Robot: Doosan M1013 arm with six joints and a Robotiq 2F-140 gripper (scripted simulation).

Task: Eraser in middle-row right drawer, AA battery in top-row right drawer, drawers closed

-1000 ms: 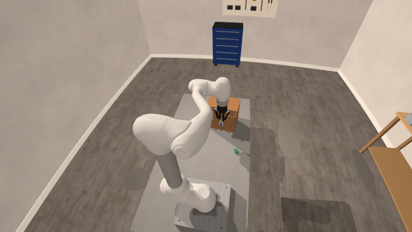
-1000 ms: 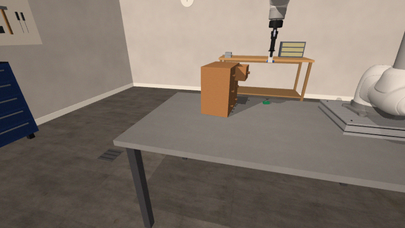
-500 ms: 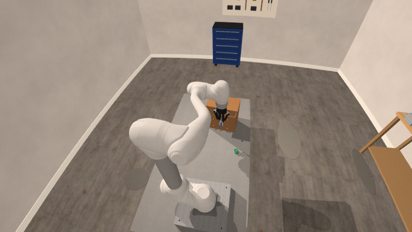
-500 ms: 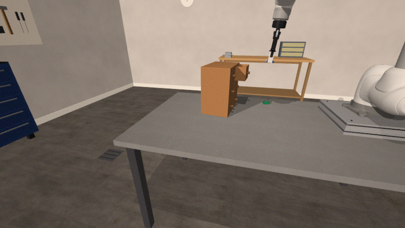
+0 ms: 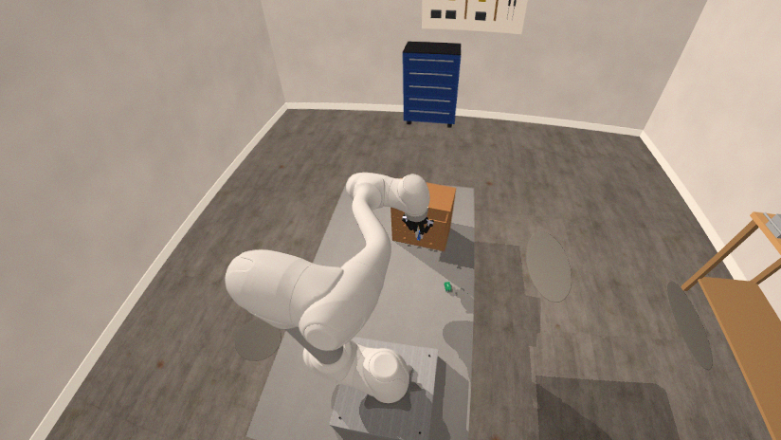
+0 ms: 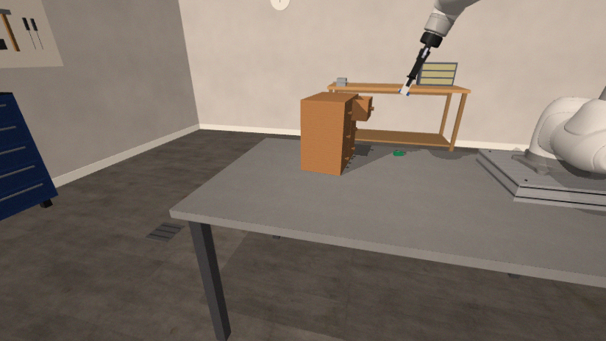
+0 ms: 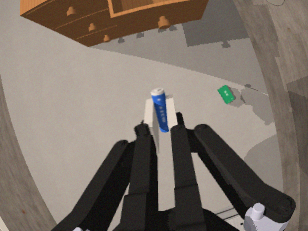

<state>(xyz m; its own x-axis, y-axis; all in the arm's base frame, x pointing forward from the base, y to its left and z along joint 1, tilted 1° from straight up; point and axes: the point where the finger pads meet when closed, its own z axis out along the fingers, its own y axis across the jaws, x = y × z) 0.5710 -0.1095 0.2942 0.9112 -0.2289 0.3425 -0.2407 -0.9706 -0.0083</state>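
AA battery (image 5: 419,237) (image 6: 407,94) (image 7: 160,111) is clamped between the fingertips of our gripper (image 5: 418,234) (image 6: 404,90) (image 7: 161,107), its long axis pointing roughly to the chest (image 5: 444,197) (image 6: 321,135) (image 7: 60,21). The open top-right drawer (image 5: 438,219) (image 6: 362,111) (image 7: 145,17) lies lower and chestward, so we probably must carry it there before release.

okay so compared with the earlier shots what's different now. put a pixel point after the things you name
The end effector (image 5: 419,234) (image 6: 404,92) (image 7: 161,107) has tilted in the exterior view, its tip swinging away from the chest (image 5: 441,197) (image 6: 322,135) (image 7: 60,19). The battery (image 5: 419,236) (image 7: 160,111) remains gripped; the chest, its open drawer (image 6: 362,109) (image 7: 137,6) and the green item (image 5: 447,286) (image 6: 398,153) (image 7: 226,94) haven't moved.
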